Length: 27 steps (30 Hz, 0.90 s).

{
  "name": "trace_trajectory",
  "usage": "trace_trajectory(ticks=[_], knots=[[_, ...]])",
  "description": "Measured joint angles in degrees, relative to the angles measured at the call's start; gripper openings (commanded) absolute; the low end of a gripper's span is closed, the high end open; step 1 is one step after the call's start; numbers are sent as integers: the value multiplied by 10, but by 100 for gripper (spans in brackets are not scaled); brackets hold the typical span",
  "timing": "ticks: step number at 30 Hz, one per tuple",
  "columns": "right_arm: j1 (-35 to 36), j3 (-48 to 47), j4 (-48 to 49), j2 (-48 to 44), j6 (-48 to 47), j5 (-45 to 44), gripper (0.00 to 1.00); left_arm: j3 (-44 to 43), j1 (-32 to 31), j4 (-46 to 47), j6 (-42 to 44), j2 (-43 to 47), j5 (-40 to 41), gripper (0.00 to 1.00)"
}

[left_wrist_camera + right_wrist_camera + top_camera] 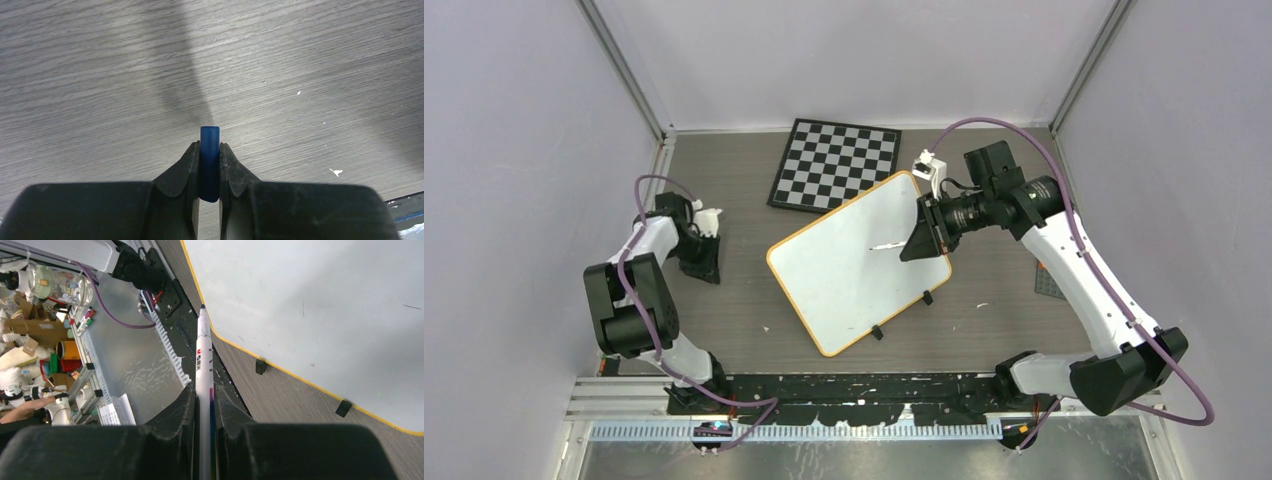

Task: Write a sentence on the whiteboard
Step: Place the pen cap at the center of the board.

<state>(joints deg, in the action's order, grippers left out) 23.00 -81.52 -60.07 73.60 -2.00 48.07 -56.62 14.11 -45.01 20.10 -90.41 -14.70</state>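
Observation:
The whiteboard, white with a thin orange rim, lies tilted on the table's middle. It also fills the upper right of the right wrist view and carries only a few faint marks. My right gripper hovers over its right edge and is shut on a white marker. The marker's tip points left over the board. In the right wrist view my gripper clamps the marker, whose dark tip is bare. My left gripper is off to the left of the board, shut on a blue cap just above the wood table.
A black-and-white chessboard lies behind the whiteboard, touching its far corner. Two black clips sit on the board's near right edge. A small dark grey piece lies at the right. Walls enclose the table on three sides.

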Motion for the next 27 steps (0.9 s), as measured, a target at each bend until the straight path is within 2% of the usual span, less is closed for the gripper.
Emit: trace_trajectory(ticks=[11,15,19,24,27], knots=[[19,0,-10,0,-12,-20,0,1,-26,7,3,-23,12,37],[29,0,-16,0,-21,-32,0,1,-29,3,3,-23,8,41],[35,-6,-23,0,-32,-41,0,-10,-30,-16,3,-19,-7,53],[35,-22,-30,0,-46,-45,0,-76,-30,-73,0,31,-67,60],[35,-28,-30,0,-52,-46,0,-171,-30,-108,-2,61,-140,62]])
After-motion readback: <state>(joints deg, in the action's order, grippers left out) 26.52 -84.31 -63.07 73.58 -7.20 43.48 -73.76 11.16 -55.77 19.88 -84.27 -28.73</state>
